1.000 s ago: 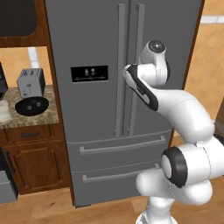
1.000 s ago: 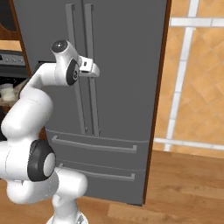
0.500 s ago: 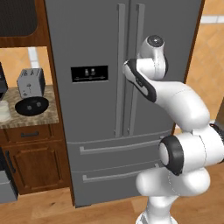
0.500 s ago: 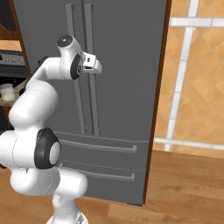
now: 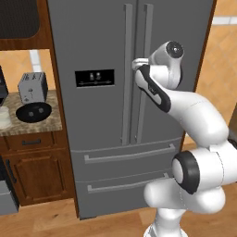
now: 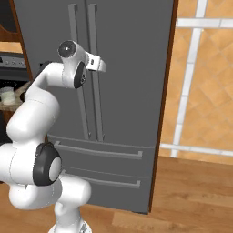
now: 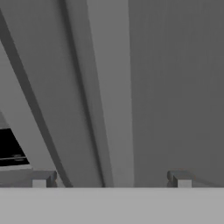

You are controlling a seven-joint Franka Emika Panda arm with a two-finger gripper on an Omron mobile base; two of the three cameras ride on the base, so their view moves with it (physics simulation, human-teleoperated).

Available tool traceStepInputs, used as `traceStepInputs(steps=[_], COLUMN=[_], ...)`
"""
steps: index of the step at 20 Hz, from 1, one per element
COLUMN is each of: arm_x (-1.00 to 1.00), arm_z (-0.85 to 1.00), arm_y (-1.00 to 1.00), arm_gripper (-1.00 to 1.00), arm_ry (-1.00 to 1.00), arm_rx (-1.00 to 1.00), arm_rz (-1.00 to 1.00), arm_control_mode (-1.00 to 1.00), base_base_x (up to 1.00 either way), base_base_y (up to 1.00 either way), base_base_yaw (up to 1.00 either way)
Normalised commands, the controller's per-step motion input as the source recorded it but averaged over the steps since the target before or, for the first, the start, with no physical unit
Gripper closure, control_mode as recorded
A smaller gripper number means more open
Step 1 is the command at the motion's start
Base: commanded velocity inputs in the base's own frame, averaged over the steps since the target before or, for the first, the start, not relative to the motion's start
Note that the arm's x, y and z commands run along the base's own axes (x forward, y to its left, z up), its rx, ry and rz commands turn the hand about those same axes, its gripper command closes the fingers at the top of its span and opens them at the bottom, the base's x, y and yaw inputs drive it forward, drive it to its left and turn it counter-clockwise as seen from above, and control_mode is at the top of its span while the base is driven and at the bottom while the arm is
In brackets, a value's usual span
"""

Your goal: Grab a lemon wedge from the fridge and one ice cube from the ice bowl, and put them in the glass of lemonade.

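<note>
Counter off to my left

The speckled counter [image 5: 37, 126] has the ice bowl [image 5: 33, 112], a silver toaster [image 5: 32, 87] behind it, and the glass of lemonade [image 5: 3, 116] beside.

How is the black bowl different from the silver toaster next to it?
The ice bowl is black, round and shallow; the toaster is silver, boxy and taller. The ice bowl lies nearer the counter's front edge, while the toaster stands behind it by the wall. The ice bowl spreads wider than the toaster. Both sit on the stone counter left of the fridge.
</note>
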Motion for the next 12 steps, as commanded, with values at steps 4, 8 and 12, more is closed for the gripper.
traceStepInputs(steps=[4,8,12], arm_x=[0.04,0.28,0.17], arm_z=[0.22,0.01,0.0], arm_y=[0.0,0.0,-0.04], arm_gripper=[-1.0,-1.0,-1.0], arm_ry=[-0.05,0.0,0.0], arm_rx=[0.0,0.0,-0.04], arm_rz=[0.0,0.0,0.02], arm_control_mode=[-1.0,-1.0,-1.0], base_base_x=[0.0,0.0,0.0], base_base_y=[0.0,0.0,0.0], base_base_yaw=[0.0,0.0,0.0])
